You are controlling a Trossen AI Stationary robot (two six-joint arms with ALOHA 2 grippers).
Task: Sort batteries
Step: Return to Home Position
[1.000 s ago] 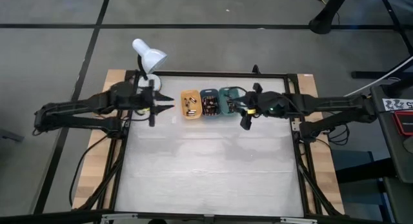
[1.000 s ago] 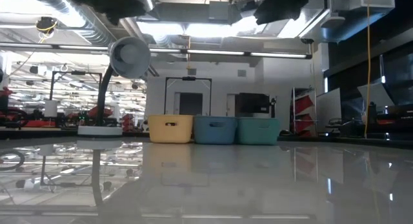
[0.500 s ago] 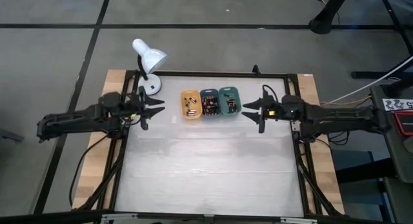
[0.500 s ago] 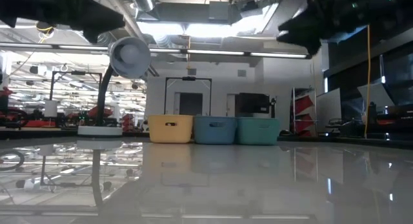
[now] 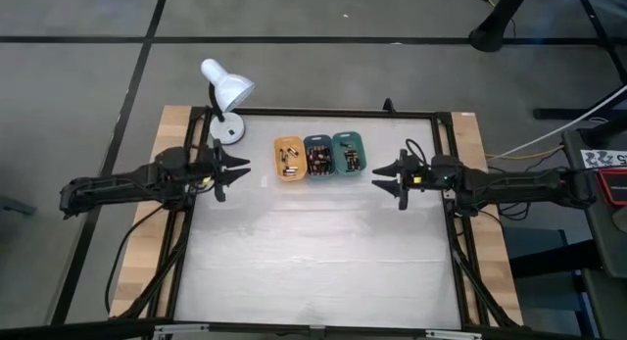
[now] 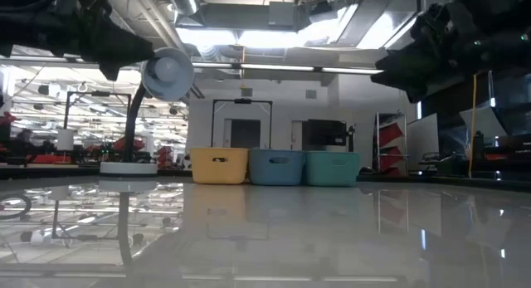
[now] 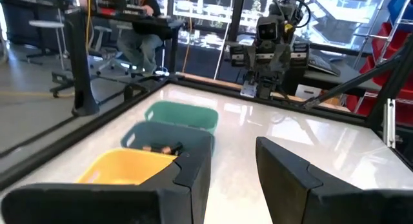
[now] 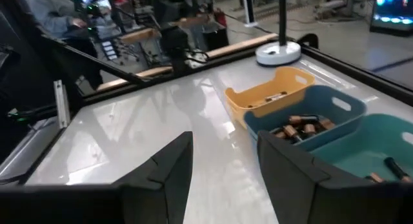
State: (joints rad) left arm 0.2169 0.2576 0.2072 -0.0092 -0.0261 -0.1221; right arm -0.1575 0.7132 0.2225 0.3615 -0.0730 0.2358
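Since 1 s ago both arms have pulled back outward. Left tool [image 5: 235,171] is now near the orange tray [image 5: 288,158] at its 9 o'clock; right tool [image 5: 384,175] is near the green tray [image 5: 348,154] at its 3 o'clock. Both tools are empty, fingers spread.

Batteries [image 5: 318,160] lie in the three trays, incl. the dark teal tray [image 5: 319,146], a touching row at the worktop [image 5: 313,252] 12 o'clock.

Judgement: homing step. Retract level and slow, keeping clear of the trays and the lamp [image 5: 226,89] at 10 o'clock.

Worktop is glossy white, reflective, black-framed. Room beyond is an open lab w/ a person [image 7: 139,17] seated at a desk.
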